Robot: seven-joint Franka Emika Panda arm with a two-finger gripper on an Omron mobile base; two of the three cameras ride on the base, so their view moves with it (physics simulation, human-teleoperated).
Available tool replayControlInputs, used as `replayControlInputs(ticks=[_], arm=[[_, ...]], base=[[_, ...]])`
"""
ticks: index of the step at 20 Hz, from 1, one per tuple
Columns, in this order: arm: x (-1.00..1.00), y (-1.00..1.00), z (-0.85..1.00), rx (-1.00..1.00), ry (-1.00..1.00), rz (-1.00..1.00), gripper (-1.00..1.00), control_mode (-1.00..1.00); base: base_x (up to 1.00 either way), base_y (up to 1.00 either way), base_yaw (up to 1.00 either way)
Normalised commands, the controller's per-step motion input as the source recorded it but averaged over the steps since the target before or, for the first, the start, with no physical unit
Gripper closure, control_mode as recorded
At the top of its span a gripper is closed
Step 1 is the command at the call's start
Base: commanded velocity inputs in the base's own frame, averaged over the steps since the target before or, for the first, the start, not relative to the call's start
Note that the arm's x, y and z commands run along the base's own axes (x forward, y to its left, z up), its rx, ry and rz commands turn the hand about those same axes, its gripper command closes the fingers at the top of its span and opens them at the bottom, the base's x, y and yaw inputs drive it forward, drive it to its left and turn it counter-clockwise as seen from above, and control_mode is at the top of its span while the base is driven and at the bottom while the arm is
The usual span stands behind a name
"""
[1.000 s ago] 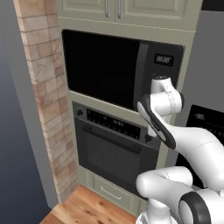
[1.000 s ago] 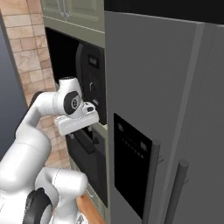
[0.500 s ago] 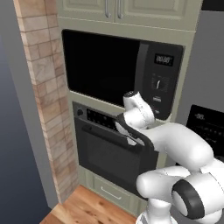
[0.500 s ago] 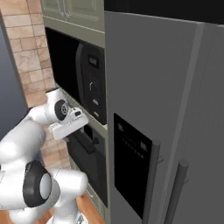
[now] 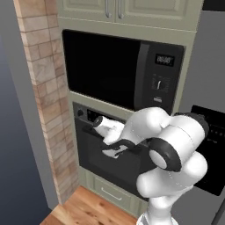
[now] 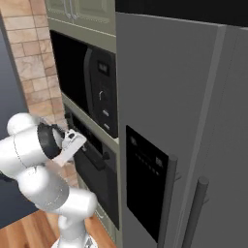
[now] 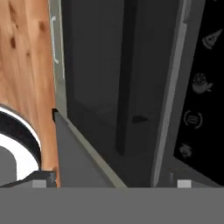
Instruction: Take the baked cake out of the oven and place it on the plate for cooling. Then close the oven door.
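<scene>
Oven (image 5: 110, 149): black-fronted, built into the wall column under the microwave (image 5: 118, 72); oven door (image 5: 116, 165) upright and shut, bar handle (image 7: 126, 83) across its top. Gripper (image 5: 112, 149): just in front of the handle; jaws open. Fridge (image 6: 193, 121): grey, right of the column. Floor (image 5: 88, 208): wood.

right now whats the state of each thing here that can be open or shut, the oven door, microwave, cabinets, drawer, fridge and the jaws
oven door: shut, flush with the oven front
bar handle: ungrasped, just ahead of the hand
microwave: door shut
upper cabinets: doors shut
drawer: pushed in
fridge: doors shut
gripper: by the handle; jaws open
</scene>
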Motion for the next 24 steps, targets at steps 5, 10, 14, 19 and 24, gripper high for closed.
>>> replayControlInputs(ticks=[5, 10, 14, 19, 24], arm=[[0.69, 0.05, -0.55, -0.42, -0.09, -0.08, -1.00, -1.00], [0.71, 0.01, -0.35, -0.21, -0.05, -0.08, -1.00, -1.00], [0.54, -0.01, -0.26, -0.06, -0.04, -0.02, -1.00, -1.00], [0.47, -0.20, -0.21, -0.01, -0.01, 0.00, -1.00, -1.00], [0.45, -0.56, -0.01, 0.00, 0.00, 0.00, -1.00, -1.00]], base=[[0.00, 0.00, 0.00], [0.00, 0.00, 0.00], [0.00, 0.00, 0.00], [0.00, 0.00, 0.00], [0.00, 0.00, 0.00]])
